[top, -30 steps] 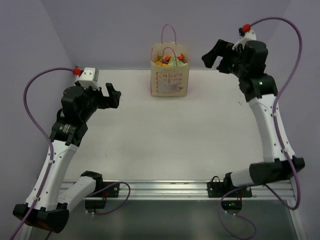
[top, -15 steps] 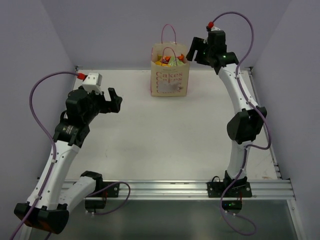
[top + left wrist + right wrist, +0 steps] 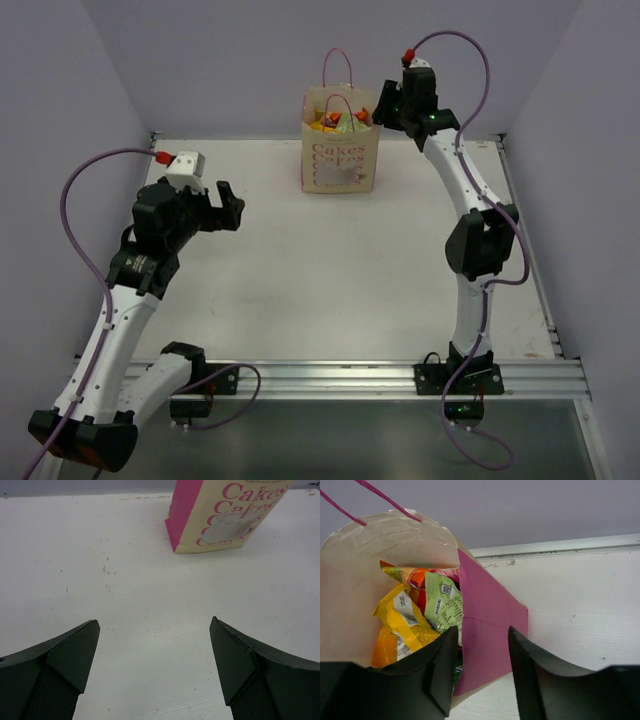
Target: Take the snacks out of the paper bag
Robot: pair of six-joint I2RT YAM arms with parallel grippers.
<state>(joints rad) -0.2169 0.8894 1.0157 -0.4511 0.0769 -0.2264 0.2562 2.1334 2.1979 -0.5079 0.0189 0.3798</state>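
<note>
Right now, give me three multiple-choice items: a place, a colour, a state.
1. Where is the right hand? A) at the top edge of the paper bag; B) beside the left arm's base; C) on the floor.
2. What colour is the bag's side panel? A) blue; B) black; C) pink.
3. How is the left hand? A) shut on a packet; B) open, empty; C) shut on a handle.
1 A: its fingers frame the bag's side panel beside the snacks. 2 C: both wrist views show pink. 3 B: its fingers stand wide apart over table.
</note>
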